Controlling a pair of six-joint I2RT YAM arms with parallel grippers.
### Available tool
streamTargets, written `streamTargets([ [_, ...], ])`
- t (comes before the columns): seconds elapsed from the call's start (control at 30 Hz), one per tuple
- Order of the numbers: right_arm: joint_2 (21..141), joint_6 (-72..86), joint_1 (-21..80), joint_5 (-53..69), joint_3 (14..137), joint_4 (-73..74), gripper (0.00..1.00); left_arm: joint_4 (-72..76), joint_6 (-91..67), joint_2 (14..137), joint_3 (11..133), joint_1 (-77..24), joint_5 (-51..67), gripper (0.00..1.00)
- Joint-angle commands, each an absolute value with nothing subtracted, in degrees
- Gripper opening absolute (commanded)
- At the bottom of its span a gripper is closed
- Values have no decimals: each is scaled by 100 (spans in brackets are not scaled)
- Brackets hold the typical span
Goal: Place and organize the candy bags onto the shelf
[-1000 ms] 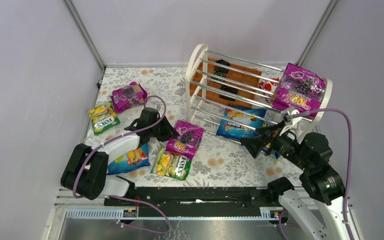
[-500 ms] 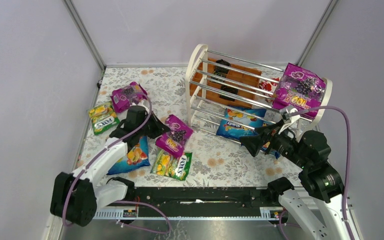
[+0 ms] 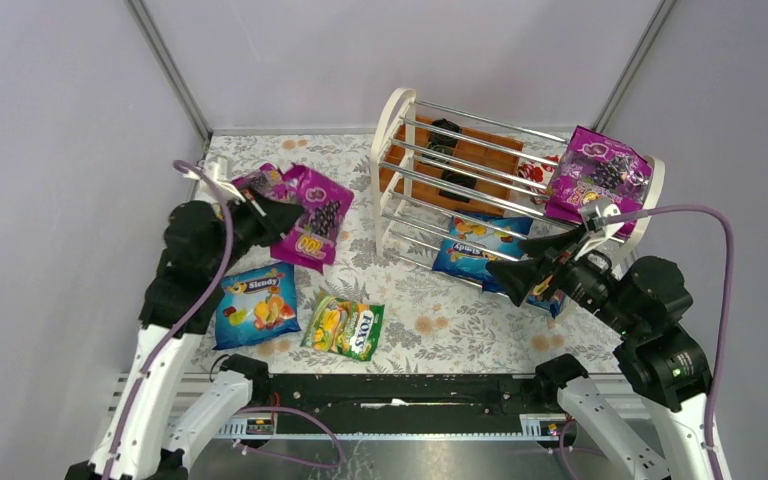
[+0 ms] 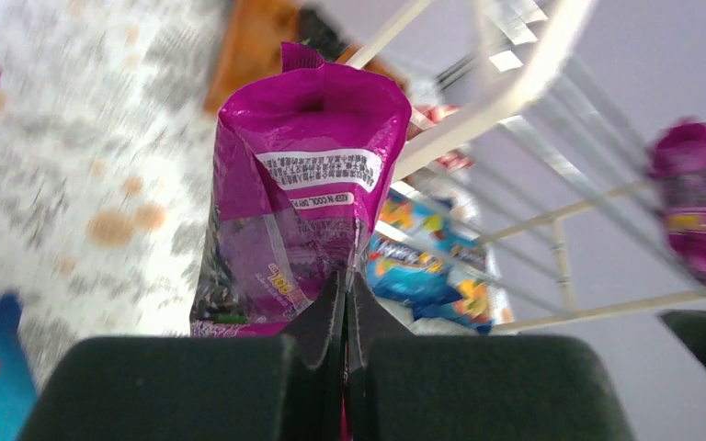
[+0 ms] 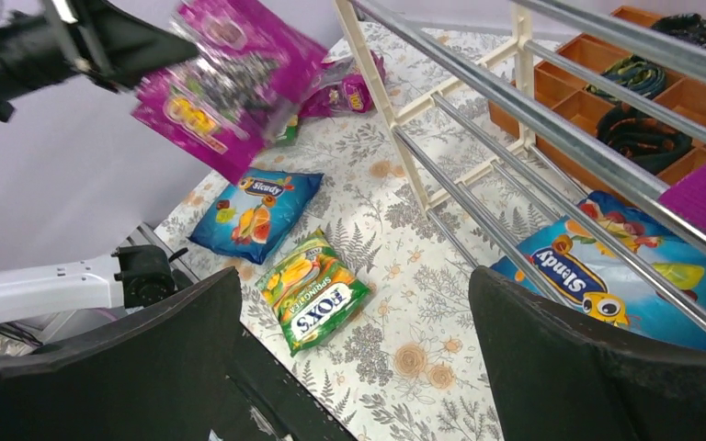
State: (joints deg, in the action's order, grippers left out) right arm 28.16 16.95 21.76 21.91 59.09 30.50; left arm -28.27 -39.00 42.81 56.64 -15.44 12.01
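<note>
Left of the shelf (image 3: 392, 130), left gripper (image 3: 268, 214) is clamped tight on the edge of a magenta bag (image 3: 315, 212), held above the table (image 3: 430, 300). Right gripper (image 3: 505, 272) gapes wide, holding nothing, high in front of the shelf. Top tier, right end: a second magenta bag (image 3: 600, 180). Bottom tier: a Slendy bag (image 3: 480, 245). On the table lie a loose Slendy bag (image 3: 255, 305) and a FOX'S bag (image 3: 345, 328).

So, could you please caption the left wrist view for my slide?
Left gripper pinching a magenta candy bag, shelf beyond.
</note>
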Motion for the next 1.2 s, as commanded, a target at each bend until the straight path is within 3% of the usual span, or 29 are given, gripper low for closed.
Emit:
streamTargets([
  [0.0,3026,1745,2221,2116,6341,2907,100,-1278,-3666,4093,6756,-1538,1910,0],
  [0.27,3372,2115,2220,1859,6989,2412,100,1830,-5597,5034,7383,-1538,3055,0],
  [0.47,3869,3190,2219,2239,7005,1071,100,4032,-7379,5999,7519,-1696,3011,0],
  [0.77,5385,5873,2266,3026,6822,-1766,100,4744,-7518,6881,7765,-2733,2304,0],
  [1.0,5871,5844,2794,2097,7121,-1272,100,5013,-7550,7292,8035,-3242,2136,0],
  [1.17,5873,6007,2912,1936,6855,-1953,100,5144,-7451,7389,7999,-3577,1952,0],
])
